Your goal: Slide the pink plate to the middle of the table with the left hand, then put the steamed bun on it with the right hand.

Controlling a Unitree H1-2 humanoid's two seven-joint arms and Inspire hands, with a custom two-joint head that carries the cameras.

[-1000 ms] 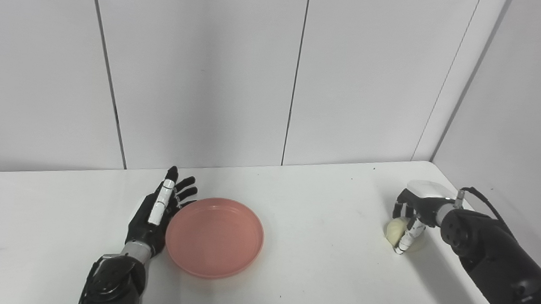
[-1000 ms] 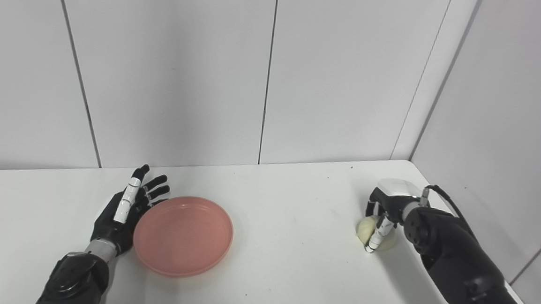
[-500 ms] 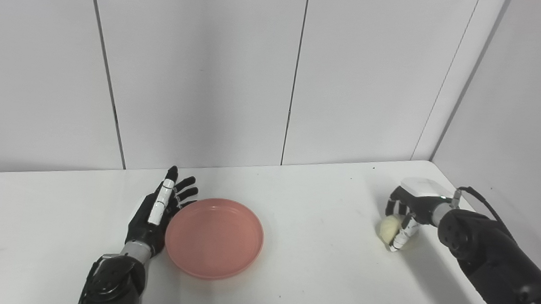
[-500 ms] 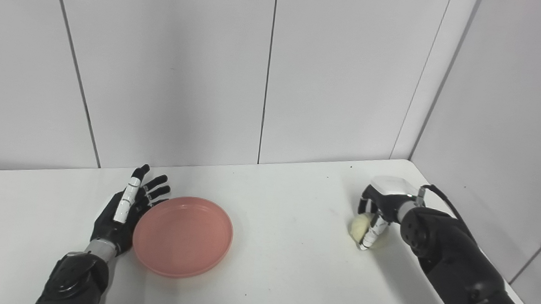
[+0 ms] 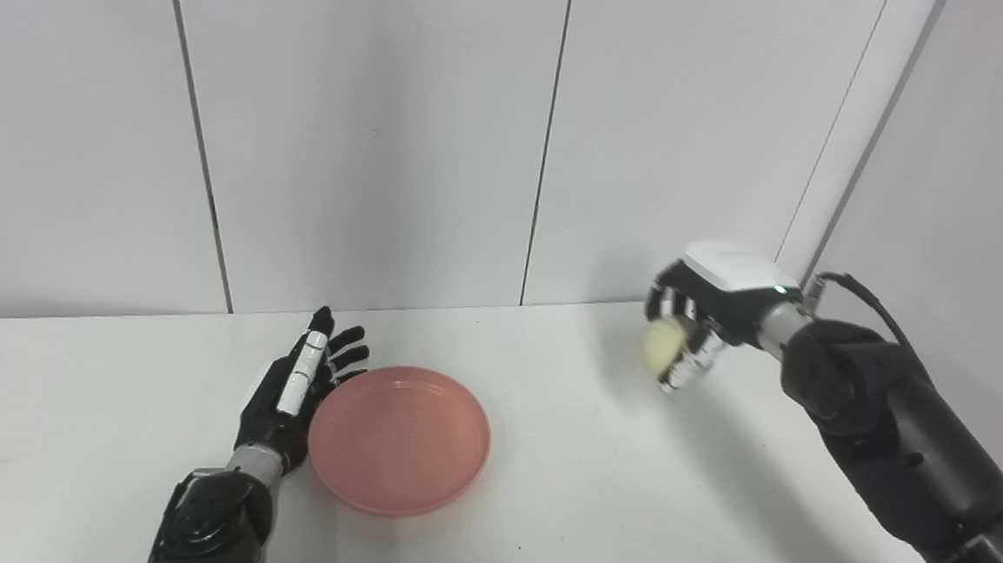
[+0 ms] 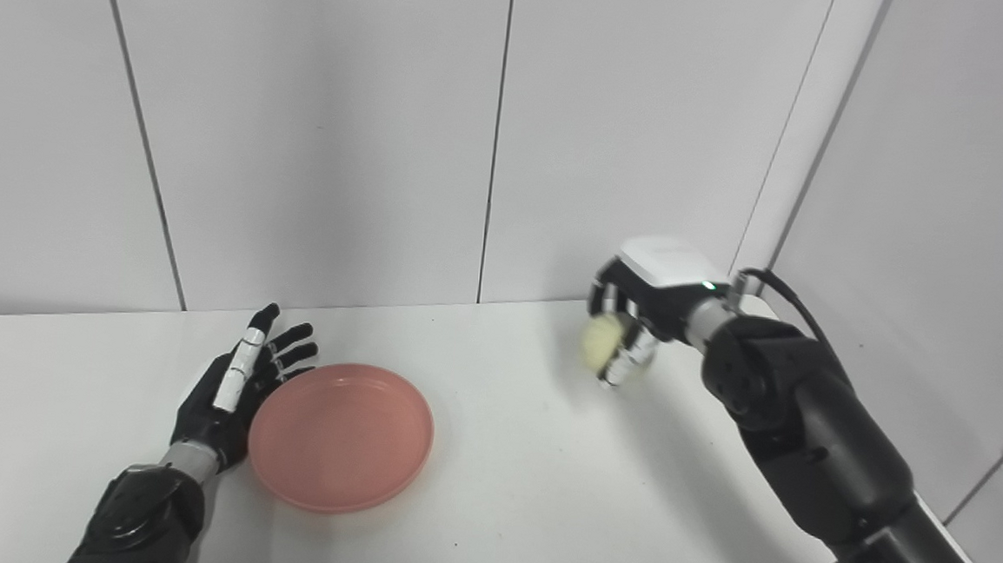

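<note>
Fingers of the right hand (image 5: 698, 315) are curled around the steamed bun (image 5: 664, 346), pinching it up in the air above the right part of the white table (image 5: 593, 496), clear of the surface. The bun is well apart from the pink plate (image 5: 399, 438), which sits at about the table's middle with nothing on it. The left hand (image 5: 295, 388) stands on its edge with its fingers spread and straight, pressed against the plate's left rim, holding nothing.
</note>
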